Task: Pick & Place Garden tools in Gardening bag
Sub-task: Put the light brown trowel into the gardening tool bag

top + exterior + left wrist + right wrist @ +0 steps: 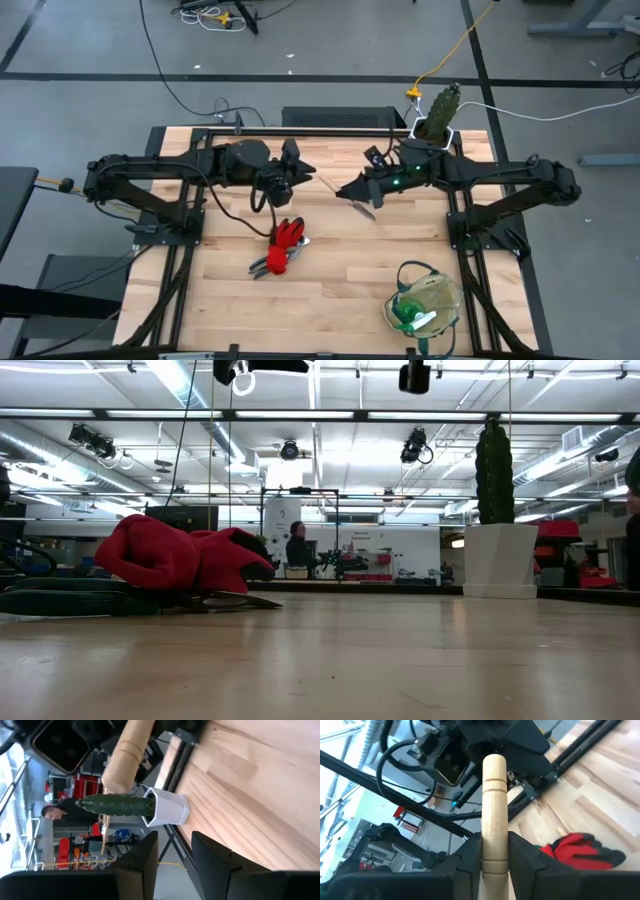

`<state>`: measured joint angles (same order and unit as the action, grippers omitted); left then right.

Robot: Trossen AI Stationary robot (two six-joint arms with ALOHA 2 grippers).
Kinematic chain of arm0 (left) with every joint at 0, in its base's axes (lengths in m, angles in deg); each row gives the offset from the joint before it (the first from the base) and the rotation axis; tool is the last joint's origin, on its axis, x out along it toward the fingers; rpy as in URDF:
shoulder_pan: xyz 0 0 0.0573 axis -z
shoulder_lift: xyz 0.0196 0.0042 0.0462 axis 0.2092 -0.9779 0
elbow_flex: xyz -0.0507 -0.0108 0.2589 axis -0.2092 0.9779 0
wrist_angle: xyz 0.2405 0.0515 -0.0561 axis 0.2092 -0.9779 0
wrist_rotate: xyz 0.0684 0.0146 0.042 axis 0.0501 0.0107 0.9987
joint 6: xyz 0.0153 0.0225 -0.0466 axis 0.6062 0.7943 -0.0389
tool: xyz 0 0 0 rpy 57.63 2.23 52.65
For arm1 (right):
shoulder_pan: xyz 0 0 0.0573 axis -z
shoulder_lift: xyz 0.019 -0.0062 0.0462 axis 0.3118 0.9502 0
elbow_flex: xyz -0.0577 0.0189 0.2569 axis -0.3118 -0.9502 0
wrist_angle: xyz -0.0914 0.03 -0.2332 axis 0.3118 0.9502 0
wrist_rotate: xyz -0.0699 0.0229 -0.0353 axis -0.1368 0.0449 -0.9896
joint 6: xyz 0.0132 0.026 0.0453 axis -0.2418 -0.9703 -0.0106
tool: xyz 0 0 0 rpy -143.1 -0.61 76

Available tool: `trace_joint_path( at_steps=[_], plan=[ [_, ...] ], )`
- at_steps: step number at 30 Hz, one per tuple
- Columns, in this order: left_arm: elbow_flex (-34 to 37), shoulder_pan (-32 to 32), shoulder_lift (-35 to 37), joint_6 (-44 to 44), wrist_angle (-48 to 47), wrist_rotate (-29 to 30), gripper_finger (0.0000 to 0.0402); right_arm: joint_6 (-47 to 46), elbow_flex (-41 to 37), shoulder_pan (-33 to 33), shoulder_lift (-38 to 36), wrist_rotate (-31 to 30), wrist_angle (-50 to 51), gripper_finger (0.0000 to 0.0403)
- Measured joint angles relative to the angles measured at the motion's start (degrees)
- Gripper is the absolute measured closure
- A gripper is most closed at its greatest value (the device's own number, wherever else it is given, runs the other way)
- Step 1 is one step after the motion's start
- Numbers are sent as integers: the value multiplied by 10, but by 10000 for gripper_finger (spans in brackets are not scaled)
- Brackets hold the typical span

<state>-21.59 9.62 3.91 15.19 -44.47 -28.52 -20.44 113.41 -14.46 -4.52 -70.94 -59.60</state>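
Bright, even light falls from the ceiling strip lights (190, 385), which glare white in the low view and sheen softly on the bench (400, 660), whose nearest planks are out of focus. From above, shadows under the arms are faint. Daylight washes out the background behind the wooden handle (494, 810), and the cactus (117, 805) looks slightly soft.

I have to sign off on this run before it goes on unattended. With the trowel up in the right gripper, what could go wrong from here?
1. The right gripper pinches the trowel only by its round wooden handle; it may twist or slip in transit.
2. The gardening bag sits near the table's front edge and already holds the spray bottle, so the blade could catch the rim or handles.
3. The left gripper hangs close by; the arms could clash.
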Motion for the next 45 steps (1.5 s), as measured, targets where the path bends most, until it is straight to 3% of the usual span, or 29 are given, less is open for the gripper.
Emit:
trace_joint_path(
  at_steps=[14, 23, 31, 37, 45],
  plan=[
    [1, 0, 17, -136, 69, 0, 276, 107, 0, 0, -82, -41, 5, 321],
    [0, 0, 25, -334, 72, 0, 276, 242, 0, 0, -114, -85, 18, 321],
    [0, 0, 25, -510, 70, 4, 276, 327, 0, 0, -121, -86, 19, 321],
    [0, 0, 41, -553, 69, 4, 276, 349, 0, 0, -137, -87, 21, 321],
    [0, 0, 100, -593, 49, 4, 276, 387, 0, 0, -189, -137, 60, 321]
  ],
)
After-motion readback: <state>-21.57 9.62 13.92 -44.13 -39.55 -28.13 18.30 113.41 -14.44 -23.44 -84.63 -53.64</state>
